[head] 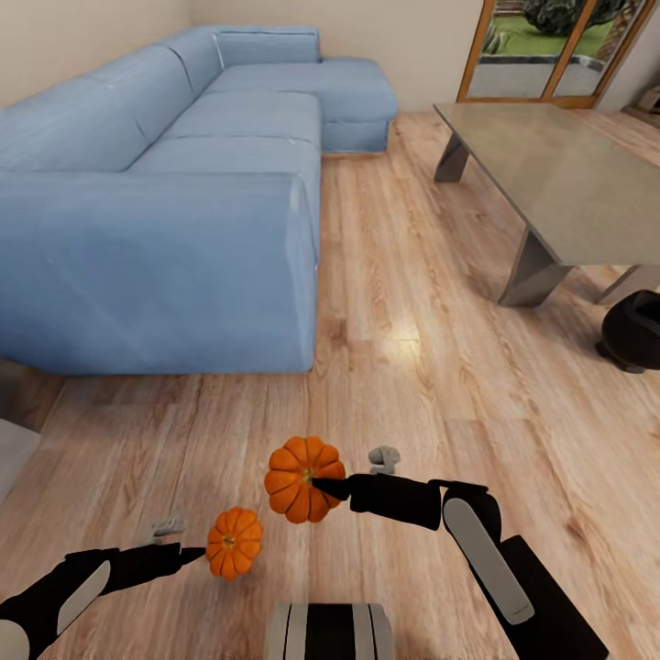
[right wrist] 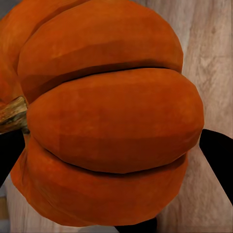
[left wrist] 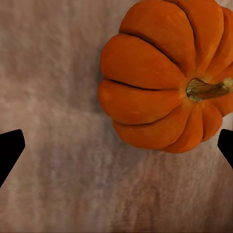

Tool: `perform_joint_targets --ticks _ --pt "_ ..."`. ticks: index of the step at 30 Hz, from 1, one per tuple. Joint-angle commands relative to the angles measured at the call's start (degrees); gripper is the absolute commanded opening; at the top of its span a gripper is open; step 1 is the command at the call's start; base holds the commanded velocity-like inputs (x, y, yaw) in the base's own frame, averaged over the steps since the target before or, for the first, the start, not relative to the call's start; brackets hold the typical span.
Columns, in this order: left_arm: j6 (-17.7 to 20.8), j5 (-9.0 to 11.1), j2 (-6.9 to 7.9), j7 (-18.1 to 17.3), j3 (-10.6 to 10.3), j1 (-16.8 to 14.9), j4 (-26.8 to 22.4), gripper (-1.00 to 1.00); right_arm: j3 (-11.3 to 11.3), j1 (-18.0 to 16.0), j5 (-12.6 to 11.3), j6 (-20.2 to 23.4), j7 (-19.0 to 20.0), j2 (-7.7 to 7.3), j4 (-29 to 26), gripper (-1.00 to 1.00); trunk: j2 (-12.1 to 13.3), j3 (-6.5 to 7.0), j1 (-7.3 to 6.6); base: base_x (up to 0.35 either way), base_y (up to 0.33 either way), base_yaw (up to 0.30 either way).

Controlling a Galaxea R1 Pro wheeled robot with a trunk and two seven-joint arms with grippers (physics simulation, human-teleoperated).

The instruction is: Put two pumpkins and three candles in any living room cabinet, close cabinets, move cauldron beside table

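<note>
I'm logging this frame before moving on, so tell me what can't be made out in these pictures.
- Cauldron: head view, cut off by the right edge.
- Right gripper: its fingertips are hidden by its pumpkin, so the grasp is unclear.
- Left gripper: left wrist view shows the other pumpkin off to one side, cut by the edge; contact unclear.

floor (head: 412, 302): wood planks | on it: sofa (head: 165, 183), table (head: 559, 174), cauldron (head: 637, 330)

Wood, cloth and gloss

Floor (head: 412, 302) — pale wood planks with a soft sheen; sofa (head: 165, 202) in matt blue cloth; table (head: 559, 174) top glossy grey; pumpkins (head: 303, 478) smooth, ribbed — matt.
</note>
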Motion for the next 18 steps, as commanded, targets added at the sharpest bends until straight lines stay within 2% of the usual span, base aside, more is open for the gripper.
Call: perform_joint_targets --ticks 1,3,7,13,18 --pt "0.4 0.6 0.06 0.0 -0.2 0.0 -0.1 1.0 0.0 0.0 0.2 0.1 0.3 -0.03 0.0 -1.0 0.0 -0.26 0.01 0.0 0.0 0.0" --pt "0.4 0.6 0.01 0.0 -0.2 0.0 -0.1 1.0 0.0 0.0 0.2 0.1 0.3 -0.03 0.0 -1.0 -0.1 -0.71 0.06 0.0 0.0 0.0" --pt "0.4 0.6 -0.04 -1.0 -0.2 0.0 -0.1 1.0 0.0 0.0 0.2 0.1 0.2 -0.03 0.1 -1.0 -0.1 -0.71 0.06 0.0 0.0 0.0" --pt "0.5 0.7 0.17 -3.4 -0.2 -0.1 -0.8 1.0 0.0 0.0 0.2 0.0 0.1 -0.04 0.2 -1.0 -0.1 -2.04 0.22 0.0 0.0 0.0" --pt "0.6 0.8 0.63 -3.7 -0.2 -0.2 -1.7 1.0 0.0 0.0 0.3 0.0 0.1 -0.03 0.3 -1.0 -0.2 -2.26 0.24 0.0 0.0 0.0"
